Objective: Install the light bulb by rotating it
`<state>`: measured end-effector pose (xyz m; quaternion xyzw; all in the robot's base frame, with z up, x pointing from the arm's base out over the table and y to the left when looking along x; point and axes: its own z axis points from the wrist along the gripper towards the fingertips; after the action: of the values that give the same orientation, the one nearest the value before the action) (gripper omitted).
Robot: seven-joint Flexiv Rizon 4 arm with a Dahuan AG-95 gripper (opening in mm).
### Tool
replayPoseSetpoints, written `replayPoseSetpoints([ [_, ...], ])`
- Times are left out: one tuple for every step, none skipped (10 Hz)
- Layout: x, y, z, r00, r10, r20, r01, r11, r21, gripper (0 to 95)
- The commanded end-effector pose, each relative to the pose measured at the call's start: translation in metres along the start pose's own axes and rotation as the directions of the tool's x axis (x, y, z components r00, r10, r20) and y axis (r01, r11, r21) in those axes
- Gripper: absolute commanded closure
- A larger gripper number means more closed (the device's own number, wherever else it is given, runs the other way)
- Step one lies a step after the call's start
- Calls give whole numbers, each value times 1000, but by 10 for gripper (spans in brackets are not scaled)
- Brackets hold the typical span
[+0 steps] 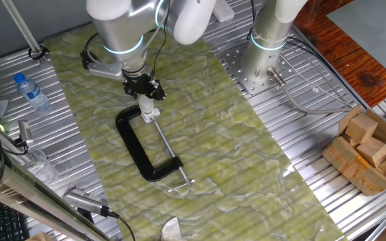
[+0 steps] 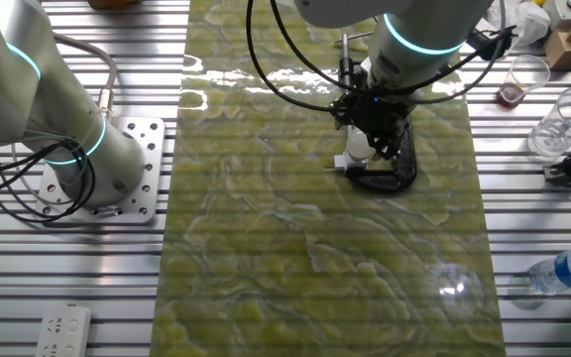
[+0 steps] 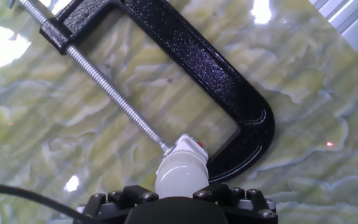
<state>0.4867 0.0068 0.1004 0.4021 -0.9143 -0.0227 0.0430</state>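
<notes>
The light bulb (image 3: pixel 180 176) sits right under my gripper (image 3: pixel 179 202), at about six o'clock in the hand view, with its rounded white dome toward me and its small base, carrying a little orange mark, pointing away toward twelve. That base meets the tip of the long steel screw (image 3: pixel 107 89) of the black C-clamp (image 3: pixel 191 68), which lies flat on the green marbled worktop (image 3: pixel 303 180). In one fixed view the bulb (image 1: pixel 147 107) hangs just below my fingers, at the upper end of the clamp's frame.

My jaws appear to be closed around the dome, though the fingertips themselves are hidden behind the housing, so I judge the hold from how snugly the bulb sits against it and cannot see the contact.

I expect the bulb to be very light and hard, with a smooth, slippery skin, and likely fragile if it is thin-walled. The widest part of the dome is the place to grip: firmly enough that it turns with my wrist and does not spin in the pads, yet gently enough not to crack it. I should keep my axis in line with the base, since a tilted twist could cross the thread or lever the bulb sideways.
</notes>
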Motion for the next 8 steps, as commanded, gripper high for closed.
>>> replayPoseSetpoints([
  [0, 0, 2, 1000, -26, 8, 26, 1000, 7, 190],
  [0, 0, 3, 999, -38, 15, 38, 999, 15, 190],
  [-1, 1, 4, 999, -42, 15, 42, 999, 16, 190],
  [-1, 1, 5, 999, -42, 15, 42, 999, 17, 380],
  [-1, 0, 6, 999, -46, 17, 46, 999, 19, 380],
  [-1, 0, 8, 999, -46, 20, 46, 999, 19, 380],
  [-1, 0, 10, 999, -46, 22, 46, 999, 19, 380],
  [-1, 0, 11, 999, -47, 23, 46, 999, 20, 380],
])
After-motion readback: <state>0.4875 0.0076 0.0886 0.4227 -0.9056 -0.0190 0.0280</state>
